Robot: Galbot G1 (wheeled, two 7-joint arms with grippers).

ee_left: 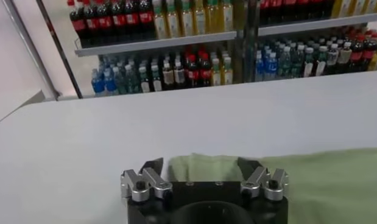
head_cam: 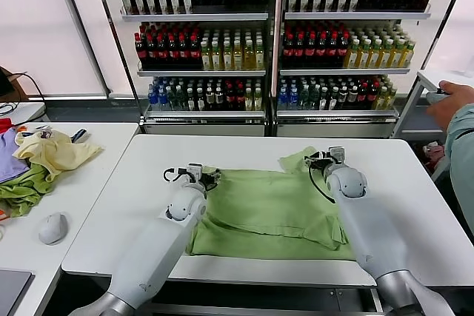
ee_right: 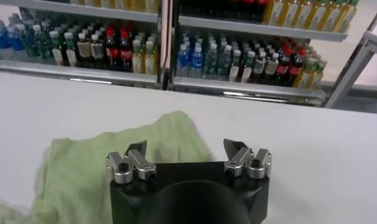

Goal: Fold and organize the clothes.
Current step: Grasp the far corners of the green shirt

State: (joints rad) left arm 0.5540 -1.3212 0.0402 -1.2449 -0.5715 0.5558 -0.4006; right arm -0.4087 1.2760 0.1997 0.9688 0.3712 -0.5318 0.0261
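The light green shirt (head_cam: 270, 212) lies spread on the white table (head_cam: 415, 183), partly folded, with one sleeve or corner sticking out at the far right (head_cam: 296, 159). No collar, buttons or print show. My left gripper (head_cam: 194, 174) is open at the shirt's far left corner, with the cloth edge (ee_left: 310, 176) lying between and beyond its fingers (ee_left: 200, 164). My right gripper (head_cam: 326, 157) is open at the far right corner, just over the sticking-out cloth (ee_right: 115, 164), and its jaws (ee_right: 187, 146) hold nothing.
A pile of pale yellow, darker green and purple garments (head_cam: 44, 157) and a white mouse (head_cam: 53, 227) lie on the side table at the left. Shelves of bottles (head_cam: 274, 35) stand behind the table. A person's hand and arm (head_cam: 455, 109) are at the right edge.
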